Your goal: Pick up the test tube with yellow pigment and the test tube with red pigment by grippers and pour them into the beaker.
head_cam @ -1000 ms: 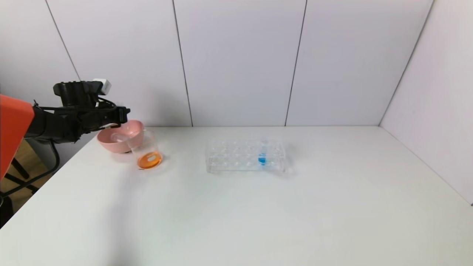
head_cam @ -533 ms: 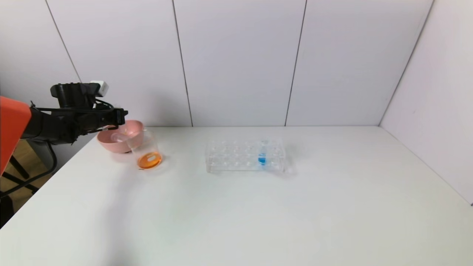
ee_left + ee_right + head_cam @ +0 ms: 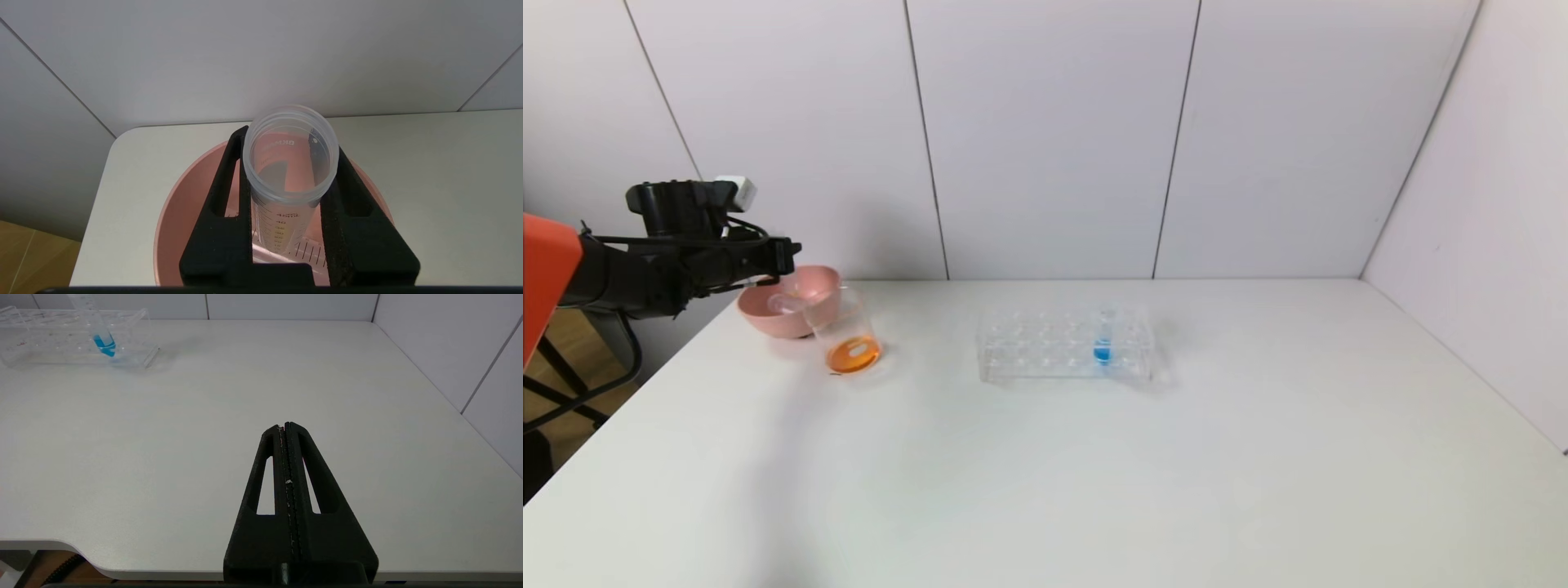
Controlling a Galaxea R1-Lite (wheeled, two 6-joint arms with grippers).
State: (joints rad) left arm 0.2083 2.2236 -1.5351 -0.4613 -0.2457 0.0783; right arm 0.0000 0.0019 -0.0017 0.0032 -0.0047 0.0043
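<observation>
My left gripper hangs over the pink bowl at the table's far left. It is shut on a clear graduated test tube, whose open mouth faces the wrist camera. No liquid shows inside that tube, so I cannot tell which pigment it held. A second clear graduated tube lies in the bowl beneath it. The beaker stands just right of the bowl with orange liquid at its bottom. My right gripper is shut and empty, low over the table's near right part.
A clear tube rack stands mid-table with one blue-liquid tube upright in it. White wall panels close off the back and right. The table's left edge runs close by the bowl.
The left arm has drifted slightly left, away from the beaker, still holding the tube over the bowl. Nothing else has moved.
</observation>
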